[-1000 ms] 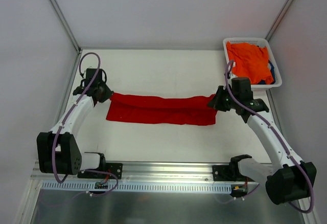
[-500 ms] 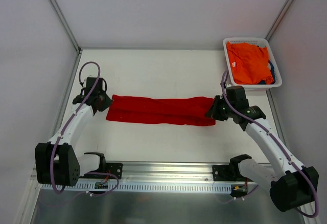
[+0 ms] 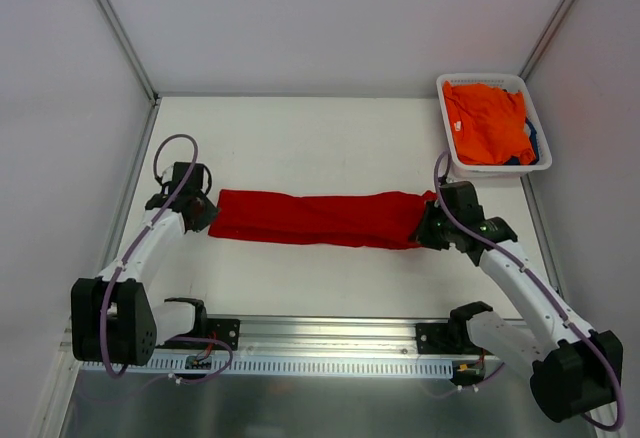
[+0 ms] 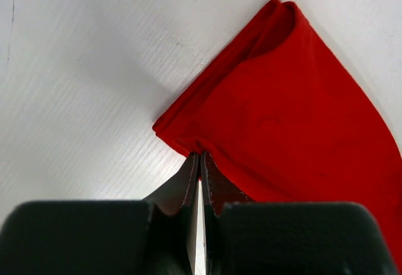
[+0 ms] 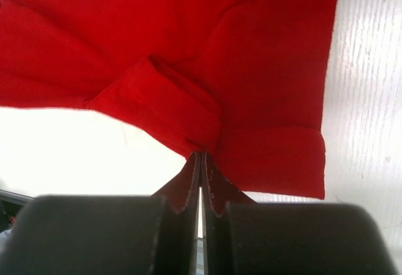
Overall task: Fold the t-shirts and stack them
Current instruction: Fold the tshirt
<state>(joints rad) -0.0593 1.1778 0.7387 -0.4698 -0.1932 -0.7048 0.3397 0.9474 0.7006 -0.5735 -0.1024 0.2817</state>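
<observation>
A bright red t-shirt (image 3: 315,218) lies as a long folded band across the middle of the table, stretched between both arms. My left gripper (image 3: 203,210) is shut on the red t-shirt's left end; in the left wrist view my left gripper (image 4: 200,156) pinches the hem of the red t-shirt (image 4: 295,112). My right gripper (image 3: 428,226) is shut on its right end, where my right gripper (image 5: 200,154) bites a bunched fold of the red t-shirt (image 5: 251,80). An orange t-shirt (image 3: 485,123) fills the basket, with a dark blue one (image 3: 533,144) peeking out beside it.
The white plastic basket (image 3: 490,169) stands at the back right corner of the table. White walls and metal frame posts enclose the table on three sides. An aluminium rail (image 3: 320,343) runs along the near edge by the arm bases.
Both grippers have drawn nearer and downward with the red t-shirt's ends. The shirt now lies lower and flatter as a narrower band.
</observation>
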